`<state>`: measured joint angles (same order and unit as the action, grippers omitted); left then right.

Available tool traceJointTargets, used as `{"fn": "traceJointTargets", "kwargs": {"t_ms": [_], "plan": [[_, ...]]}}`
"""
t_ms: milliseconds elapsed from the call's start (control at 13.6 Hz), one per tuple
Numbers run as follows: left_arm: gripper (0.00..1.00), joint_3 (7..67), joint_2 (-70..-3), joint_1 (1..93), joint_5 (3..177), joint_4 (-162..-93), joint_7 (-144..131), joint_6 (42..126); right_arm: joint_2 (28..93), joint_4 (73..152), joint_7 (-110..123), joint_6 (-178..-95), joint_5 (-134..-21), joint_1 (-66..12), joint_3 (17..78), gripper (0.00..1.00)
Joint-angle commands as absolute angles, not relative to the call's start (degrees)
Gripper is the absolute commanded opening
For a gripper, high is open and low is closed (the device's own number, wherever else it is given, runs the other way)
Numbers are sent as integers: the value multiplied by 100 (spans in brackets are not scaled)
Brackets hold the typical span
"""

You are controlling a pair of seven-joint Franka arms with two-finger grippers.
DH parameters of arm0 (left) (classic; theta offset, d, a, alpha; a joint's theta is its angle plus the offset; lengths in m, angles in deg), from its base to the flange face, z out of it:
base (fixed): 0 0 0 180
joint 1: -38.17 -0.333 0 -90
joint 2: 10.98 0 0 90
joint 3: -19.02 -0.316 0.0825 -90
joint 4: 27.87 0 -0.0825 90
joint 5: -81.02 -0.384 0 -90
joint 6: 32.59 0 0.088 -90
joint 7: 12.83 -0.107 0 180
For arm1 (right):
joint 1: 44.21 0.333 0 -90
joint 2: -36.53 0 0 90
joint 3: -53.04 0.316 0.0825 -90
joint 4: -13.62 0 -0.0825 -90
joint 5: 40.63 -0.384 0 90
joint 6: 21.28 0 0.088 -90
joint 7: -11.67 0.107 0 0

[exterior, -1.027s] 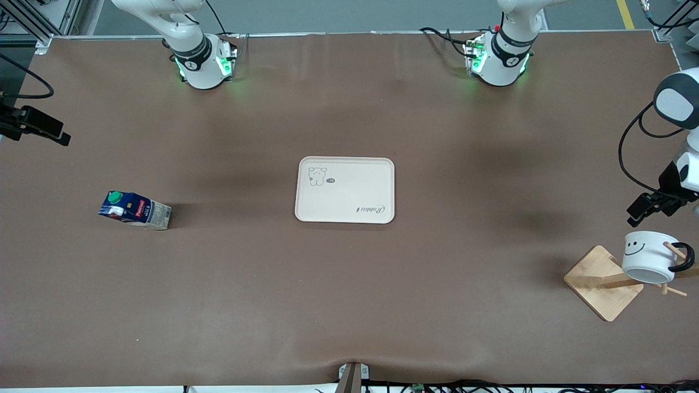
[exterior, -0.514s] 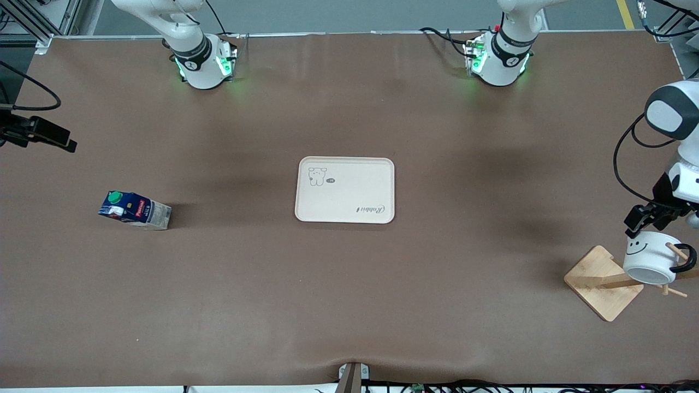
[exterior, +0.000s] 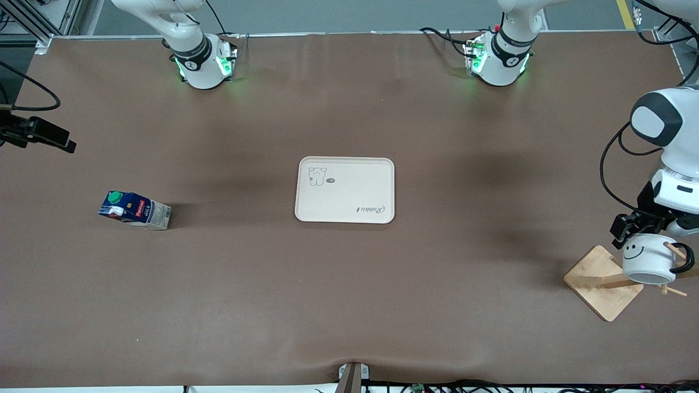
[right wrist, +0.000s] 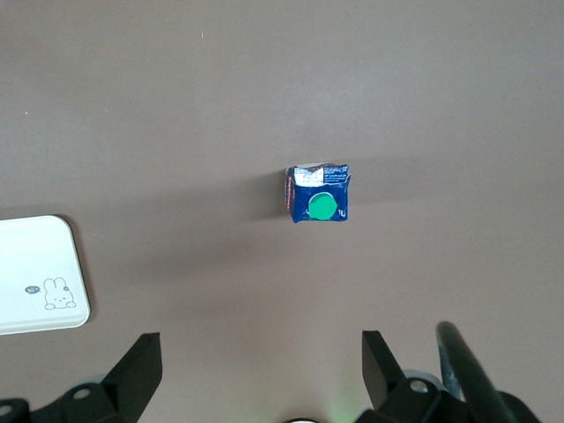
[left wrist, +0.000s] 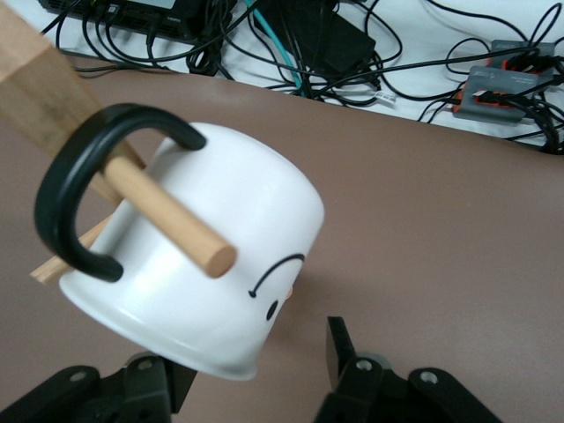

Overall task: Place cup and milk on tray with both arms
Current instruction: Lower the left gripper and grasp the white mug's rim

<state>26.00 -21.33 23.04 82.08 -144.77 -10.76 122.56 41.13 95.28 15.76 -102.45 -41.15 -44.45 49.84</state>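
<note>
At the left arm's end of the table, your left gripper [exterior: 628, 225] has dropped onto the cup [exterior: 647, 261] hanging on the wooden stand [exterior: 600, 284], fingers narrowing around its rim, perhaps not yet gripping. Your right gripper [right wrist: 256, 361] waits spread above the milk [exterior: 134, 210]; tray [exterior: 345, 214] bare.

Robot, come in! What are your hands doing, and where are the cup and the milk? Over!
Left gripper open around the cup, which hangs on the wooden stand. Right gripper open, up over the milk. Tray bare. Nothing in the way.
</note>
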Motion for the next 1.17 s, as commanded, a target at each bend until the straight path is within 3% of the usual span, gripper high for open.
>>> {"fn": "traceJointTargets", "kwargs": {"t_ms": [0, 147, 293, 1100], "plan": [[64, 2684, -2109, 2270, 8243, -14433, -1195, 12280, 4303, 9465, 1606, -10284, -4080, -4483, 5005, 100], [62, 2684, -2109, 2279, 8225, -14424, -1204, 12280, 4418, 9465, 1615, -10284, -4072, -4465, 5005, 100], [47, 2693, -2118, 2270, 8068, -14363, -1256, 12280, 4418, 9465, 1615, -10276, -4080, -4474, 5005, 100], [0, 2737, -2136, 2270, 7970, -14222, -1353, 12280, 4462, 9465, 1580, -10293, -4071, -4509, 4996, 100]]}}
